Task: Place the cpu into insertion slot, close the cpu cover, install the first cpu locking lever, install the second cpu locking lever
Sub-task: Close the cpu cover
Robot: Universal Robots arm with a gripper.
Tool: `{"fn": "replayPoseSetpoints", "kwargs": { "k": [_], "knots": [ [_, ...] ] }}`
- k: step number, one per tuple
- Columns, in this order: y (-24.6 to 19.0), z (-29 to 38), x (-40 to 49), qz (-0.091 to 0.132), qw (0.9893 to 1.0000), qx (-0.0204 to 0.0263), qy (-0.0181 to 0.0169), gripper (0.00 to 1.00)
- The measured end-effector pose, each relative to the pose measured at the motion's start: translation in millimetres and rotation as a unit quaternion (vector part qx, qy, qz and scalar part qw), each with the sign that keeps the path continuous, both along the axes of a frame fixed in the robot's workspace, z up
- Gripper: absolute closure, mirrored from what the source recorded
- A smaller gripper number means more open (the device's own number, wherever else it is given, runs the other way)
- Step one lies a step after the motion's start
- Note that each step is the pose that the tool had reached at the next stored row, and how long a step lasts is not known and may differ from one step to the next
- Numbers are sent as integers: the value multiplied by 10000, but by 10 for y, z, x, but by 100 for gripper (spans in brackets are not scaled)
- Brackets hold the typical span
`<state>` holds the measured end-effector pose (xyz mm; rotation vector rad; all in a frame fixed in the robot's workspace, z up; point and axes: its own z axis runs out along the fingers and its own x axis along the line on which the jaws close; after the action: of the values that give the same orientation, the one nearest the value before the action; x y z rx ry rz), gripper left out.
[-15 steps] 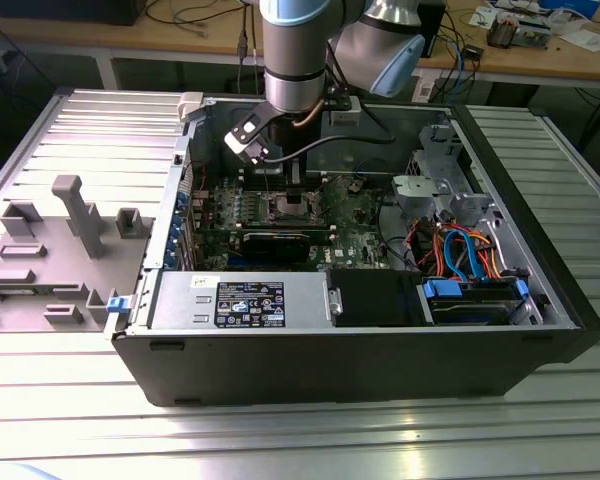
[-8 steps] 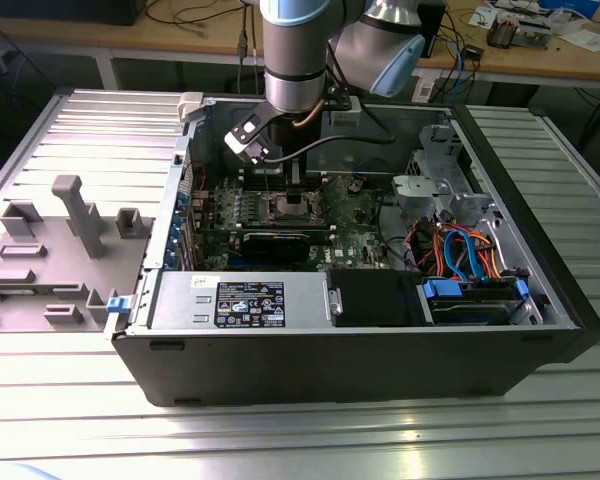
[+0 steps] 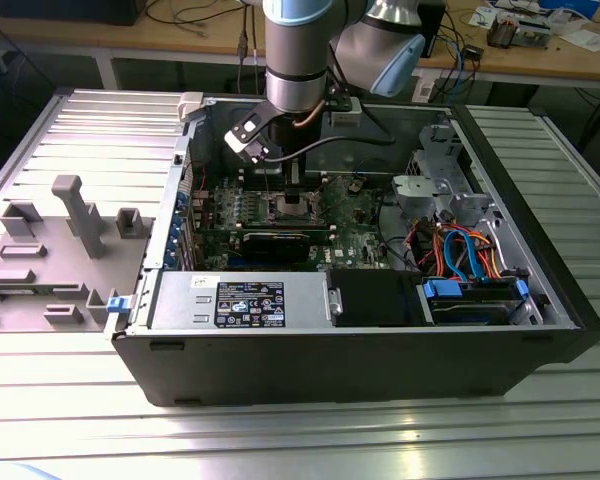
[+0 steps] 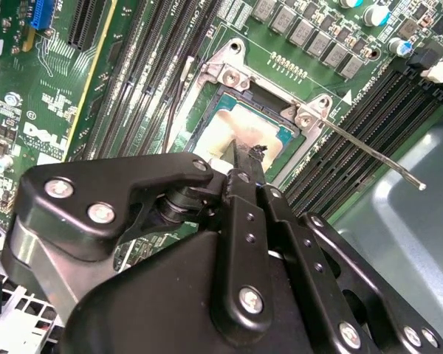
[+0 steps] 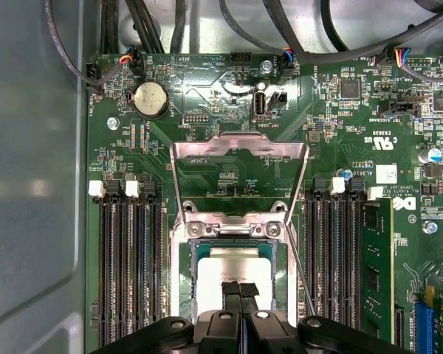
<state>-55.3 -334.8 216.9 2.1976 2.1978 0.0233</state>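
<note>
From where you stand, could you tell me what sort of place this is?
Probably a robotics lab: an opened computer case on a ribbed metal table, a robot arm above it, a cable-strewn wooden workbench behind.

Soft, even overhead light fills the exterior view, laying a pale sheen on the ribbed bench [image 3: 280, 440], while the open computer case [image 3: 360, 350] is shaded inside. In the second wrist view the cpu [image 4: 240, 125] glares pale and the black claw [image 4: 247, 155], close to the lens, looks soft. In the first wrist view the circuit board [image 5: 207, 96] is crisp and the grey case wall [image 5: 29, 184] is blurred.
</note>
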Motion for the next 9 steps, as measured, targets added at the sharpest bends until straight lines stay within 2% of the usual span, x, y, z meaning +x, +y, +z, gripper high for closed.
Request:
{"fn": "replayPoseSetpoints", "kwargs": {
  "k": [9],
  "knots": [
    [0, 31, 0, 0, 10000, 4, 0, 89]
  ]
}}
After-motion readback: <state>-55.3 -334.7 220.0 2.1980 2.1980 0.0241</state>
